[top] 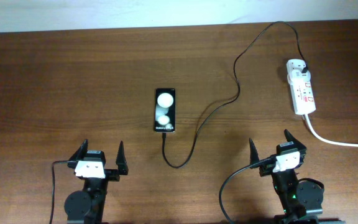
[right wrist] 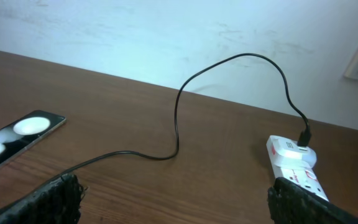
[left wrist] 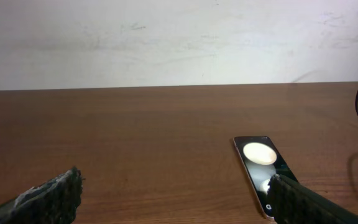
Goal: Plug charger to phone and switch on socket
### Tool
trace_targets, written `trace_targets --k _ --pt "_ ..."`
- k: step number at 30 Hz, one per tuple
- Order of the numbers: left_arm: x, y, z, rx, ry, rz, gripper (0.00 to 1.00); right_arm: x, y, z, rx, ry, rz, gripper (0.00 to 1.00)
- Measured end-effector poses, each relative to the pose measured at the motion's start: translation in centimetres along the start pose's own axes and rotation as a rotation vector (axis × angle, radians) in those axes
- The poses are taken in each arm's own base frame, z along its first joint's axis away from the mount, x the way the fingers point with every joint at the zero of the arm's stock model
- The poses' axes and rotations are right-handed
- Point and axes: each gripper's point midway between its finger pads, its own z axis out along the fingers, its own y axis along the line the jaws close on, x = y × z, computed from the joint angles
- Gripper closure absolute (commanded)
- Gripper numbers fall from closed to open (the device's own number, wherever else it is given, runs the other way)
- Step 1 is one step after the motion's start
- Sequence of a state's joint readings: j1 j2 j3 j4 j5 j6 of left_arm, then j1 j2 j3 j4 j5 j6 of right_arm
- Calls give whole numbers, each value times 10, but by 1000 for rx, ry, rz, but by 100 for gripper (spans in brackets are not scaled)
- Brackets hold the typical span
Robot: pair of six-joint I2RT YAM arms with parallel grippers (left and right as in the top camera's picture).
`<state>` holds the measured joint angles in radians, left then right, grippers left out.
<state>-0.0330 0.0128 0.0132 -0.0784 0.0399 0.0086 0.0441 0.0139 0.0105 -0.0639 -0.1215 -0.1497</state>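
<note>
Left gripper (top: 102, 147) is sitting at the near edge of the table (top: 55, 81) with its jaws spread wide and nothing between them. The right gripper (top: 269, 139) is waiting the same way further right, also parted and empty. Beyond them the phone (top: 165, 110) is lying flat, screen up, its text end facing the robot. The charger (top: 236, 87) is running from its white adapter, plugged into the far end of the socket (top: 302, 90), across the wood and curling round to the phone's near edge. Its tip is meeting the phone there, though I cannot tell if it is fully seated. The socket is lying ahead of the right gripper, its white cord (top: 334, 140) trailing off to the right.
</note>
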Motion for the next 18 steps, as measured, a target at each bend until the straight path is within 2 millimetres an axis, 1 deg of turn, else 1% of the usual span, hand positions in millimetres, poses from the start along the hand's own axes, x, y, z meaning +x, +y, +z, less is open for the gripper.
trace_targets --k 18 --pt "0 0 0 0 0 0 1 0 -1 0 9 1 -4 1"
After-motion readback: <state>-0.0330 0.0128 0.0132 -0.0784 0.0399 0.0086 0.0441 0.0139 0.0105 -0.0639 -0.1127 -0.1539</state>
